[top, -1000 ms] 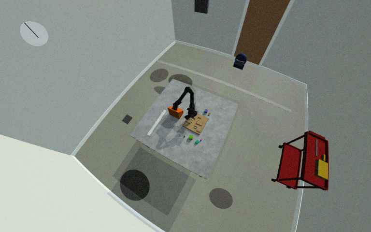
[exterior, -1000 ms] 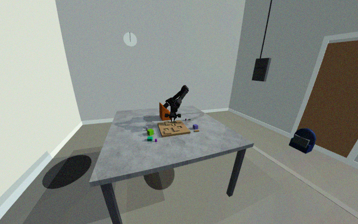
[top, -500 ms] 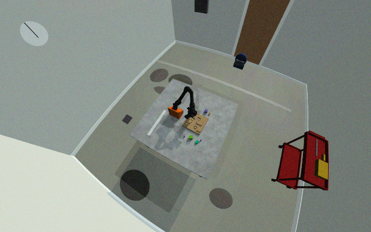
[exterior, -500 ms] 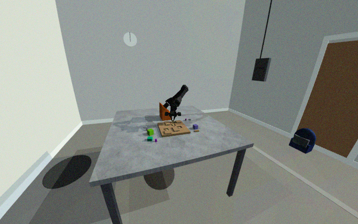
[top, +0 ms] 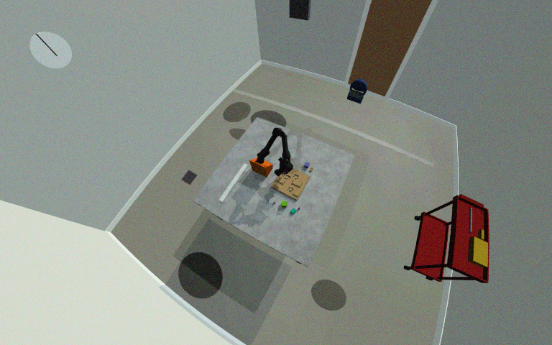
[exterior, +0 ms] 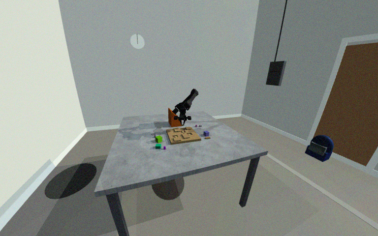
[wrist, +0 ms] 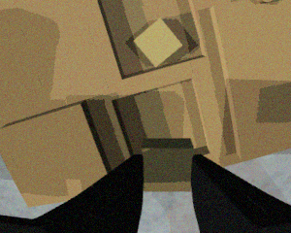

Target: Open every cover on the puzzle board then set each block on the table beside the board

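My tool clamped on a dark block, approx. over the board's edge, green cube (bright one) beside the board on my tabletop.

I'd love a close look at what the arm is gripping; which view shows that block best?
The wrist view: the dark olive block sits large between the tool's fingers. In the top and exterior views, I cannot make the block out.
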Controlling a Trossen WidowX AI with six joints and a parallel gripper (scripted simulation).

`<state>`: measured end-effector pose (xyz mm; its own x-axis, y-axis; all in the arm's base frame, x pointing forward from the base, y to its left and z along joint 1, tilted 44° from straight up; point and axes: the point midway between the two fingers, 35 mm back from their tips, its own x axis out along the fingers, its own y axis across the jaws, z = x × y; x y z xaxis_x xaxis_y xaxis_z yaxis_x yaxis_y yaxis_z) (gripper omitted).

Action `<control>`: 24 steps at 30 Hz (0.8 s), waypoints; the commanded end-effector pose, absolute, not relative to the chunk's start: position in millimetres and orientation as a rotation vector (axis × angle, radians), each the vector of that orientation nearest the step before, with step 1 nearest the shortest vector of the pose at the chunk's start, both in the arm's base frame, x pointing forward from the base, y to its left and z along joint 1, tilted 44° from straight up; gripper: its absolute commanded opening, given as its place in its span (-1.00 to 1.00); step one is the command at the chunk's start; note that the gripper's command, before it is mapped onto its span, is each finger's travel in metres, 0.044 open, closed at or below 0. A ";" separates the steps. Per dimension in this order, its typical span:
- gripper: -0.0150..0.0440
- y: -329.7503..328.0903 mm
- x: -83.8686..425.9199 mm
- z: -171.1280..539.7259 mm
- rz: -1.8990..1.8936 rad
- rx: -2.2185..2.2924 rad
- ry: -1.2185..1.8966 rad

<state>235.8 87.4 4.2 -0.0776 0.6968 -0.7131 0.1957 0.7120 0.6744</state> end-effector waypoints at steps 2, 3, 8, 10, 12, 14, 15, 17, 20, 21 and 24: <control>-0.22 78.7 237.8 12.5 0.483 0.725 1.627; -0.22 76.9 238.0 14.3 0.483 0.725 1.627; -0.22 67.9 238.4 23.9 0.483 0.725 1.627; -0.22 64.4 238.3 27.8 0.484 0.726 1.627; -0.22 63.2 238.6 29.7 0.484 0.726 1.628; -0.22 65.5 240.8 32.1 0.482 0.724 1.628; -0.22 67.3 242.5 33.8 0.480 0.722 1.628; -0.22 70.9 245.8 37.5 0.478 0.720 1.628; -0.22 76.6 250.4 43.1 0.474 0.716 1.629; -0.22 78.6 251.9 45.0 0.473 0.715 1.629; -0.22 84.7 256.2 50.9 0.470 0.712 1.628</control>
<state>252.3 80.0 45.4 -0.0763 0.6852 -0.7243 0.1862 0.7235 0.6648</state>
